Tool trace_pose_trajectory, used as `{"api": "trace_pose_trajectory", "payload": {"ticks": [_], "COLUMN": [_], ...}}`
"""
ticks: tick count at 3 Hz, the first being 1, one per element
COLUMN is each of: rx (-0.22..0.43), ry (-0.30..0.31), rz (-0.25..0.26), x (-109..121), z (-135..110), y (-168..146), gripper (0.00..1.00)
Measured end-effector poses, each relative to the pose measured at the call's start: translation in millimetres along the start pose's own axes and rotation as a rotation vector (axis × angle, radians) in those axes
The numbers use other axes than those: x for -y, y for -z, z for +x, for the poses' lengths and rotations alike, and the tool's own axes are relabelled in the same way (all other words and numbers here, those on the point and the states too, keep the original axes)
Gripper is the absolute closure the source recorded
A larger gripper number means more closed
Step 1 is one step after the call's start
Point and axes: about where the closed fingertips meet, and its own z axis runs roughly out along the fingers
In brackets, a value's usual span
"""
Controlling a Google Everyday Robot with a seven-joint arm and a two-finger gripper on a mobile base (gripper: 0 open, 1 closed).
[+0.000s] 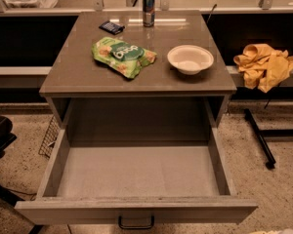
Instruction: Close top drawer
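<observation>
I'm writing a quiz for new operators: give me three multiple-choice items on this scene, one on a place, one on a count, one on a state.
1. Where is the white bowl? A in the drawer; B on the cabinet top, right of the green snack bag; C on the floor.
2. How many cans stand there? A one; B two; C three.
3. The top drawer is: A shut; B pulled out, bare inside; C open, holding cloths.

1 B: it sits beside the bag.
2 A: a single can at the back edge.
3 B: its bare floor shows.
The gripper is only a pale sliver at the bottom right edge.
</observation>
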Motion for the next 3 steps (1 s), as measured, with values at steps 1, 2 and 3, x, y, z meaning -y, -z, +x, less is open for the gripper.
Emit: {"api": "trace_pose_trajectory", "payload": {"ticks": [1, 2, 3], "rx": [0.085, 0.149, 0.172], "ry": [-0.015, -0.022, -0.020], "rz": [-0.009, -0.011, -0.007], "x": [3, 26, 44], "z": [2, -3, -8], "y": [-35, -77, -98], "gripper": [1.00, 1.00, 1.00]}}
